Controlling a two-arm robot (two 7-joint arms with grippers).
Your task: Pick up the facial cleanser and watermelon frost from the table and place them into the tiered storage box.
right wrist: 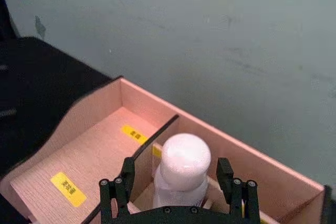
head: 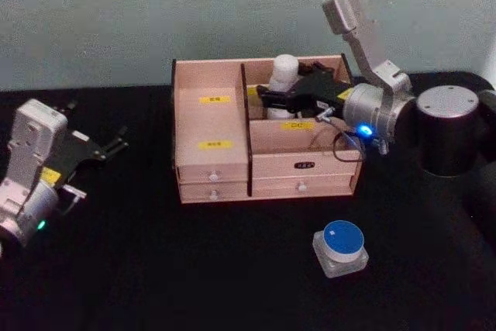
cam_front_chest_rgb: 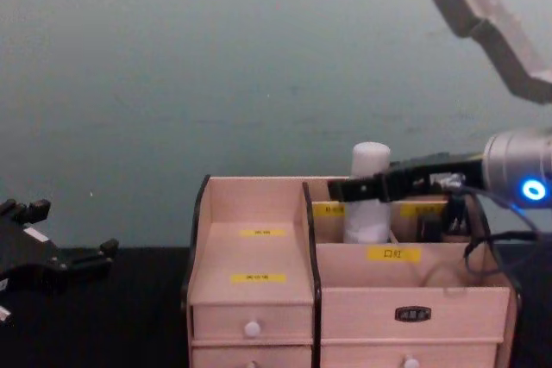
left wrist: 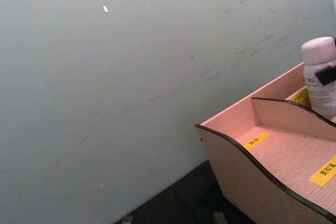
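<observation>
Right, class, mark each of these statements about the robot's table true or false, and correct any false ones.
1. The white bottle stands upright in a rear compartment of the storage box. True.
2. The blue-lidded jar is inside the box. False: it sits on the table in front of the box.
3. The right gripper has its fingers either side of the bottle. True.
4. The left gripper holds the jar. False: it is out to the left of the box, open and empty.
</observation>
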